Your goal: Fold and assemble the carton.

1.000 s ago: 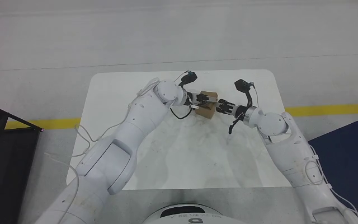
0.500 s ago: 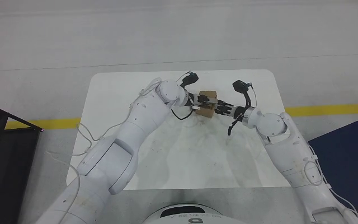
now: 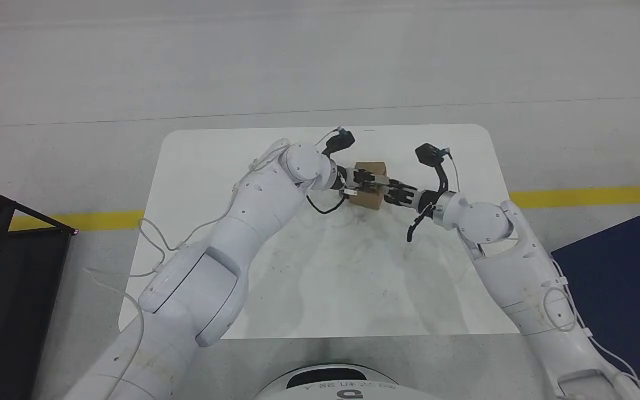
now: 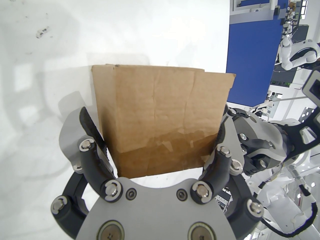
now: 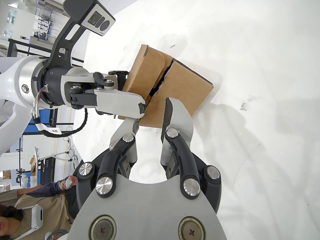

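**Top:** brown carton (image 3: pixel 376 168) is at the far-middle of the white tabletop (image 3: pixel 400 290). Left gripper (image 3: pixel 362 181) comes at it from the robot's left and right gripper (image 3: pixel 396 190) from the right. The two grippers sit just beside each other at the carton.

**Left wrist:** left gripper (image 4: pixel 156 131) has its jaws spread wide around the carton (image 4: pixel 162 93). One pad is beside each side wall, but it is not holding the carton. A flat, creased cardboard face points at the camera, with a darker band near the palm. The carton's far edge shows against the tabletop (image 4: pixel 125 13). Right gripper (image 4: pixel 250 148) is just beside the outer side of one jaw.

**Right wrist:** carton (image 5: pixel 180 83) is tilted, one corner pointing away over the tabletop (image 5: pixel 250 51), with its shadow just beside it. A rounded flap (image 5: pixel 147 68) lies against the neighbouring panel, with a ragged gap along the seam. Left gripper (image 5: pixel 130 89) is open across the flap end. Right gripper (image 5: pixel 152 117) is at the carton's near edge, right next to the left gripper. Can't tell whether its jaws grip the cardboard. Can't tell either whether the carton rests on the tabletop or is lifted off it.
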